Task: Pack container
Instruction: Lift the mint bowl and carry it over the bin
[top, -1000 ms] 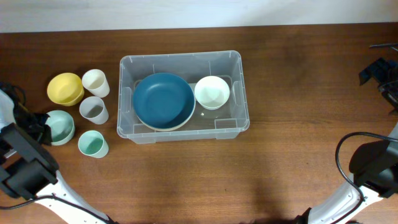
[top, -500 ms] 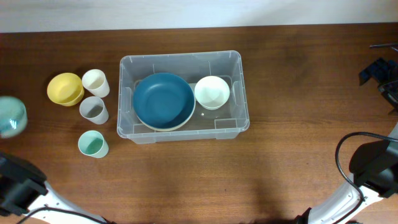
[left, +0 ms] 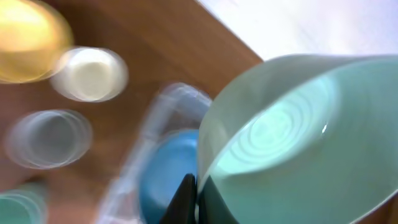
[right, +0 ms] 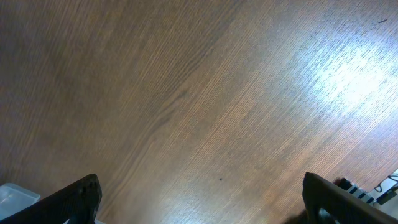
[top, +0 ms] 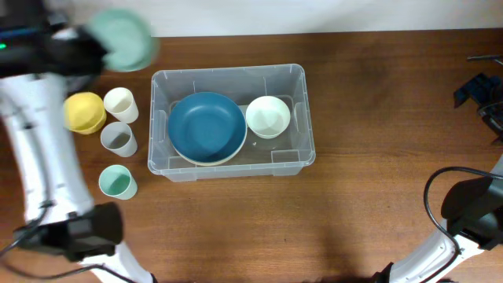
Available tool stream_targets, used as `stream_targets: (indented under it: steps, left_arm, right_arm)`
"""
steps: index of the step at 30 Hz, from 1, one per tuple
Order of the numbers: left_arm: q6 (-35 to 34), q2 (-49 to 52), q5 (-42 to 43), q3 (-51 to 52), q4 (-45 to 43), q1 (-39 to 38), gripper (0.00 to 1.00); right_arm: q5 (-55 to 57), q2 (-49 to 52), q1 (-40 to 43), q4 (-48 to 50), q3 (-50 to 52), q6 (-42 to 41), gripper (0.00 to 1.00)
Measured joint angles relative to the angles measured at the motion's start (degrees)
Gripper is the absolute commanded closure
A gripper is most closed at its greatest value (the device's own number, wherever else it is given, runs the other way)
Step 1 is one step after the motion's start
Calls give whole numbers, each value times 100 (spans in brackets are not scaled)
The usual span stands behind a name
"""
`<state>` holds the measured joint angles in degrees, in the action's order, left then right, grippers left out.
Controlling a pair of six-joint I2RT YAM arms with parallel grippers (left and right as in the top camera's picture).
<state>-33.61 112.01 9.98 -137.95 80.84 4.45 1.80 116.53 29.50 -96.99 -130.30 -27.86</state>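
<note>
On the far left, my left hand [left: 198, 196] is pinched shut on the rim of a green bowl [top: 122, 39] and holds it in the air, above the desk's [top: 377, 157] back edge and just left of the container's back-left corner. Both views smear it, so I can't read its tilt exactly.

Below it on the desk stand a yellow bowl [top: 82, 112], a white cup [top: 120, 104], a grey cup [top: 118, 139] and a green cup [top: 116, 181], all outside the container, near its left wall.

The container [top: 228, 75] sits mid-desk. A blue bowl [top: 207, 127] fills its left and middle, and a white bowl [top: 268, 116] lies beside it on the right.

I judge this as the carry step of packing the green bowl. The next move calls for bringing it over the rim and lowering it. Free floor is scarce, so nesting it in the blue bowl looks the likeliest fit. I'd release only once it rests level.

At the far right, my right hand [right: 200, 180] is spread wide and empty over bare desk, well apart from everything.
</note>
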Motion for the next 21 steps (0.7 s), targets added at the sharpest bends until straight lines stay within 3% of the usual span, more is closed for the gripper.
stream_targets:
  steps: [4,9,21]
  left_arm:
    - [48,326,-175,0,-234,-1217,99]
    - [87,957,-256,0,-361,-2118,99]
    - [262,2166,-297,4,-365,-2669,99]
  right_arm:
    - [2,0,0,2,0,0,1]
    - [0,0,-2,2,0,0,1]
    - [0,0,0,2,0,4,1]
